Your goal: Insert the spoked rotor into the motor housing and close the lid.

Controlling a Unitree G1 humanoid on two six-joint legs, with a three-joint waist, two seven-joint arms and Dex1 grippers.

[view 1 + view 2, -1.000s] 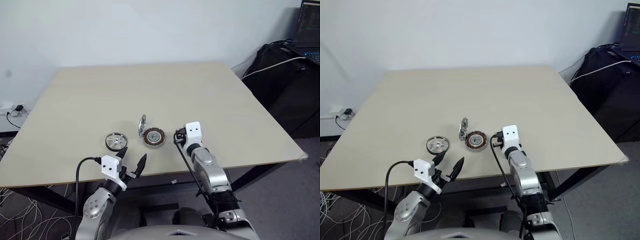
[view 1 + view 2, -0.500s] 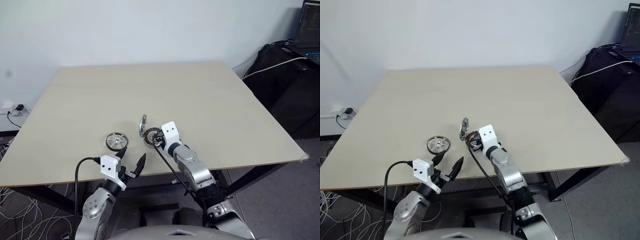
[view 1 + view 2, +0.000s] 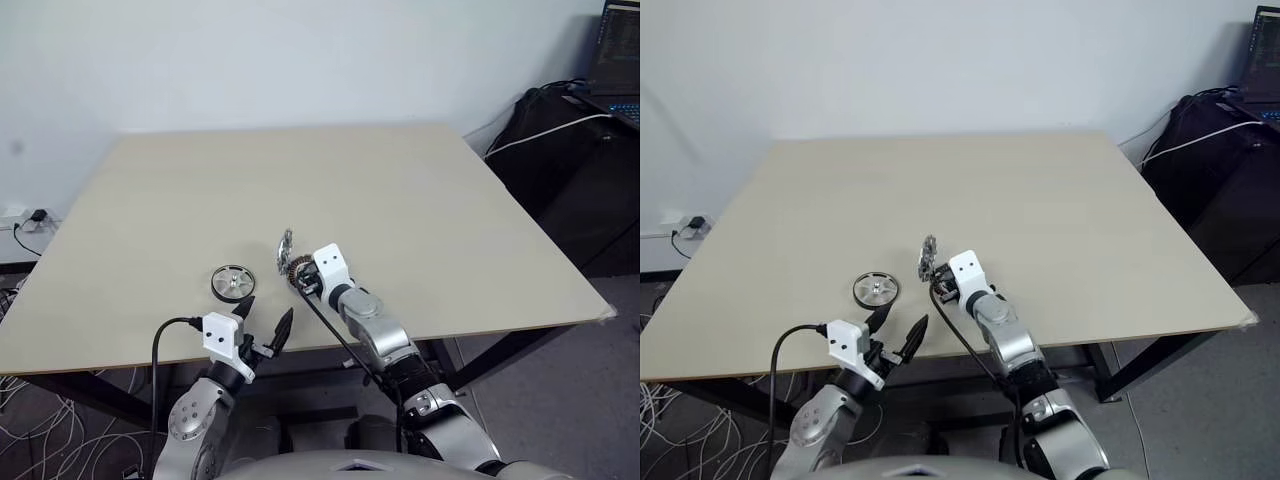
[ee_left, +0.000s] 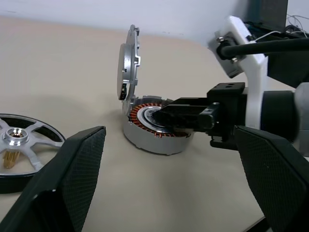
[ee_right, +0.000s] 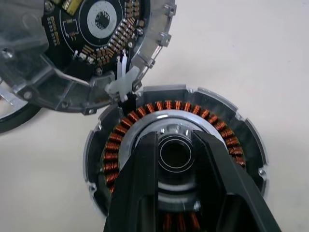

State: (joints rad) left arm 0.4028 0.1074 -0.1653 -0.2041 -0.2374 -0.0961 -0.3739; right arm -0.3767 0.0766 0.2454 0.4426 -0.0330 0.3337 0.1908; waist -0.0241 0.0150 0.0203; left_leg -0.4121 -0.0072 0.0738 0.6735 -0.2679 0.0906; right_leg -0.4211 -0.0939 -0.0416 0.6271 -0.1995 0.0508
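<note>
Two parts of the motor are lying near the front edge of the table (image 3: 420, 190), and we are working over one of them. Our right gripper (image 5: 175, 159) is reaching down into the open motor housing (image 4: 157, 130), its two black fingers (image 5: 140, 193) standing a little apart on either side of the round metal hub (image 5: 174, 153) at the centre of the copper windings. We cannot tell whether the fingers are touching the hub or merely flanking it, and nothing is being lifted. The hinged lid (image 4: 126, 65) is standing upright at the housing's far left edge, with its round circuit board (image 5: 104, 24) facing the windings.

The spoked rotor (image 3: 232, 282) is lying flat on the table just to the left of the housing, apart from it, with its small brass gear (image 4: 10, 158) showing at the hub.

Our left gripper (image 3: 262, 325) is hanging at the near edge of the table, just short of the rotor, with its fingers (image 4: 72, 183) spread wide and holding nothing.
</note>
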